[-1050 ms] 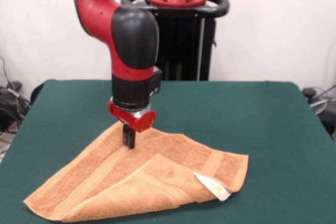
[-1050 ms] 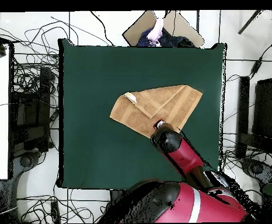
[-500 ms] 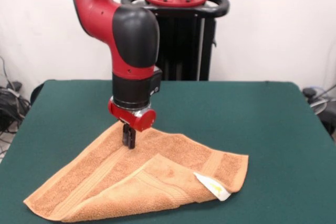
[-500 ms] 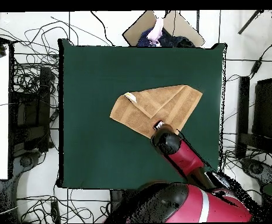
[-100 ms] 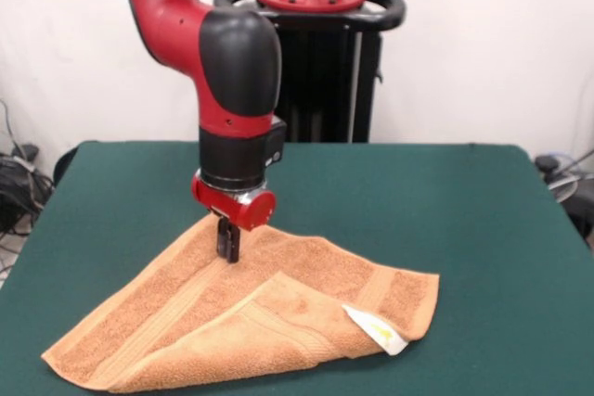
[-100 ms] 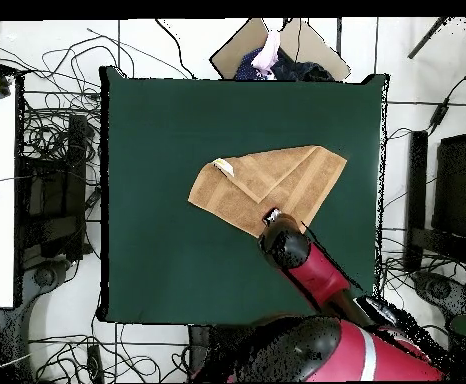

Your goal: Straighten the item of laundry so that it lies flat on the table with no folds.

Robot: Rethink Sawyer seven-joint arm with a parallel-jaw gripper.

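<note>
My claw point(image 5: 227, 246) points straight down with its tips pressed into the orange-tan towel point(image 5: 306, 308) near the towel's far corner, and from the front the two fingers read as one dark stub drawn together, pinched on a bit of the terry pile, as best I can judge. Over the last second almost nothing has changed here: my claw sits at the same spot on the cloth, the towel's outline is the same, and only my upper arm point(image 6: 317, 270) has swung a little in the overhead view. I take that to mean that I have finished closing on the fabric and have not yet begun to pull, so the task is no further along. Out from my claw, the towel lies as a rough triangle on the green table point(image 5: 483, 229): one layer runs from my grip down to the near left corner, with a border band showing along it, and a second layer is folded diagonally over it, ending at the corner that carries the small white care label point(image 5: 378, 329). That folded flap is what I still have to open. The table has plenty of bare felt to the right and behind for spreading the cloth.
</note>
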